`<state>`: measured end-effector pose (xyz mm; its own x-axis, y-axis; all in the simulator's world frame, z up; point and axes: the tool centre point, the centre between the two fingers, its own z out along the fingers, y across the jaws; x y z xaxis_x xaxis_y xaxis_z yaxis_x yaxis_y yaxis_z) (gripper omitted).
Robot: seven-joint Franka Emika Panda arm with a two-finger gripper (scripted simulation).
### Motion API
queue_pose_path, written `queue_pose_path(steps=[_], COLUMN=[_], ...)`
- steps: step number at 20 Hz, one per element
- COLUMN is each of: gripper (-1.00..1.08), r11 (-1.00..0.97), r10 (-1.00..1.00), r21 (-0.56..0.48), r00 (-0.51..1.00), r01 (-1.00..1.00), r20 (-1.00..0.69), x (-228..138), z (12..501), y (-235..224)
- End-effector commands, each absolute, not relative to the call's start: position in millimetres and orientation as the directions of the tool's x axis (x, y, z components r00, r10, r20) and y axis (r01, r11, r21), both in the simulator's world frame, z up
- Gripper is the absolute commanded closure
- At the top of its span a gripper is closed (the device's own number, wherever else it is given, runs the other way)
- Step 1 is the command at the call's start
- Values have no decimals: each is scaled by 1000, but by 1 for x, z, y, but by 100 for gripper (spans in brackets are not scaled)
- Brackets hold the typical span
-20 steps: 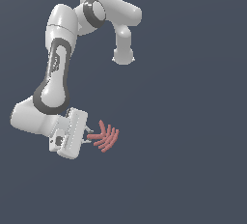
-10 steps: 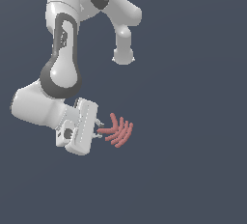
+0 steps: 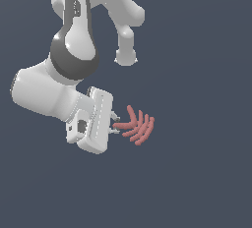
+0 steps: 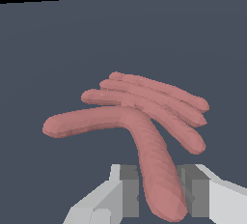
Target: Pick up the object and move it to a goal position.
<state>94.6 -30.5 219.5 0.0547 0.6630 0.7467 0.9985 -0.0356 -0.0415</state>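
The object (image 3: 137, 126) is a small salmon-red bunch of curved sausage-like fingers fanned out like a hand of bananas. My gripper (image 3: 116, 125) holds it by its stem end, with the fan pointing toward the exterior view's right. In the wrist view the thick stem of the object (image 4: 144, 121) runs down between my two grey fingertips (image 4: 128, 184), which press on either side of it. My gripper (image 4: 159, 189) is shut on that stem. The white hand and arm fill the exterior view's left.
A plain dark grey-blue background lies behind everything in both views. The arm's white links (image 3: 74, 40) and base column (image 3: 127, 50) rise above the gripper in the exterior view. No goal marker shows.
The arm has carried the object toward the exterior view's right and slightly up, and it looms larger in the picture. The grip on the stem is unchanged.
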Motion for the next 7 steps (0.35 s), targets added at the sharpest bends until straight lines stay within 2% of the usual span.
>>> queue_pose_path(steps=[1,7], gripper=[108,108], r11=[-37,-38], r10=[662,661], r21=[-42,-41], r00=[56,56], r01=[998,998], r20=[747,748], x=[96,100], z=[233,245], y=[-21,-13])
